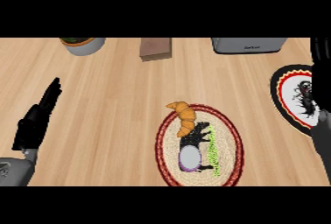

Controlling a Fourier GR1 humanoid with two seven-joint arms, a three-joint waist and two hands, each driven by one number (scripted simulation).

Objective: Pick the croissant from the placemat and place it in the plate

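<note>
Left hand (37, 118) at 9 o'clock just rests, fingers straight and together. Golden curved croissant (183, 116) sits on the round woven red-rimmed placemat's (237, 148) 11 o'clock edge, untouched. Right hand (319, 70) hangs over the patterned plate (284, 94) at 3 o'clock, fingers unclear

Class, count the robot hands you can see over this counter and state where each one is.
2. The left hand rests open at the view's left edge; the right hand is at the right edge over the plate, partly cut off.
</note>
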